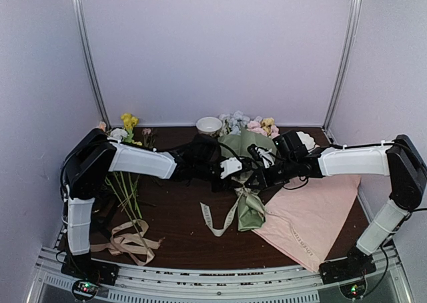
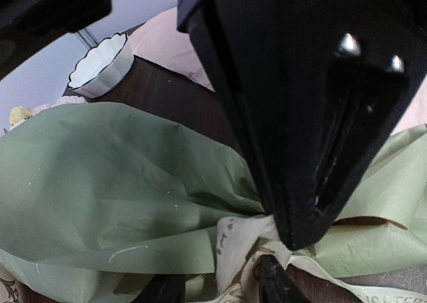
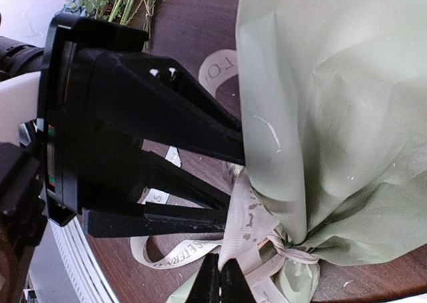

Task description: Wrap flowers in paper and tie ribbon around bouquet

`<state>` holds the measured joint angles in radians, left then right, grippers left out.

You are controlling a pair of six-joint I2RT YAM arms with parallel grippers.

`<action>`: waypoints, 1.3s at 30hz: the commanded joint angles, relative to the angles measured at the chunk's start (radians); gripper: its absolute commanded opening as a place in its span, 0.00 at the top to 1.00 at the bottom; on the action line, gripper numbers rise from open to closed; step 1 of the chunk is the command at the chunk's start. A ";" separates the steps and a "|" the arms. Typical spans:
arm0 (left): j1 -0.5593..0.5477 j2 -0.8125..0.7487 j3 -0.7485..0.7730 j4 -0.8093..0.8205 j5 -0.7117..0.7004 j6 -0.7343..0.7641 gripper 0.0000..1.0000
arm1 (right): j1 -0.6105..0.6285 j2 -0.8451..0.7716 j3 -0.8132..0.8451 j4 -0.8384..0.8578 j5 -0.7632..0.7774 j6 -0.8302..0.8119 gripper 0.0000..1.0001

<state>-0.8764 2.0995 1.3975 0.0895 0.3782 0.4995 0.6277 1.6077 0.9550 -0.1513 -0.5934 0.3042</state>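
Observation:
The bouquet [image 1: 243, 149] lies mid-table, an olive-green paper [image 2: 100, 183] cone with pink, yellow and pale flowers [image 1: 250, 124] at its far, wide end. The lettered cream ribbon [image 3: 250, 216] is wound round the cone's narrow neck, and one tail [image 1: 215, 221] trails on the table. My right gripper [image 3: 221, 264] is shut on a ribbon strand just beside the neck. My left gripper [image 2: 219, 283] faces it from the other side. Its fingers stand apart either side of the same raised strand, one fingertip [image 2: 272, 276] touching it. Both grippers meet over the neck in the top view.
A pink sheet [image 1: 313, 216] lies under and right of the bouquet. Loose flowers [image 1: 127, 176] and a coiled tan ribbon [image 1: 130, 243] lie at the left. A white scalloped bowl [image 1: 209, 125] stands at the back wall.

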 commanded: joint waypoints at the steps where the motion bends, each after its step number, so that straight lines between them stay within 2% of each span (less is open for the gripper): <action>1: 0.007 0.019 0.028 0.068 0.035 -0.046 0.70 | -0.003 -0.040 -0.011 0.031 -0.023 0.015 1.00; 5: 0.005 0.019 0.024 0.067 0.034 -0.058 0.97 | -0.003 -0.050 -0.010 0.029 -0.014 0.018 1.00; 6: 0.005 0.016 0.021 0.070 0.023 -0.062 1.00 | -0.003 -0.054 -0.011 0.026 -0.009 0.018 1.00; 11: 0.004 -0.003 -0.024 0.136 -0.006 -0.089 1.00 | -0.003 -0.061 -0.013 0.000 0.007 0.013 1.00; 12: -0.002 -0.016 -0.054 0.183 -0.062 -0.101 1.00 | -0.003 -0.066 -0.011 -0.042 -0.009 -0.012 0.96; 15: -0.013 -0.032 -0.087 0.208 -0.072 -0.083 1.00 | -0.027 -0.110 -0.007 -0.112 0.023 -0.065 0.70; 18: -0.024 -0.036 -0.107 0.224 -0.096 -0.063 1.00 | -0.103 -0.146 -0.003 -0.113 0.014 -0.081 0.63; 21: -0.026 -0.037 -0.117 0.246 -0.098 -0.070 1.00 | -0.149 -0.115 0.016 -0.065 -0.018 -0.067 0.66; 25: -0.026 -0.046 -0.135 0.282 -0.112 -0.089 1.00 | -0.147 0.032 0.099 -0.096 -0.032 -0.090 0.81; 27: -0.026 -0.052 -0.150 0.300 -0.112 -0.095 1.00 | -0.145 0.088 0.135 -0.118 -0.040 -0.110 0.86; 33: -0.026 -0.056 -0.171 0.321 -0.104 -0.107 1.00 | -0.130 0.176 0.166 -0.134 -0.092 -0.151 0.90; 39: -0.026 -0.055 -0.173 0.332 -0.100 -0.115 1.00 | -0.106 0.221 0.161 -0.099 -0.176 -0.172 0.88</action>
<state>-0.8986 2.0857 1.2320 0.3553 0.2756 0.4019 0.5003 1.8126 1.0954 -0.2691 -0.6922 0.1623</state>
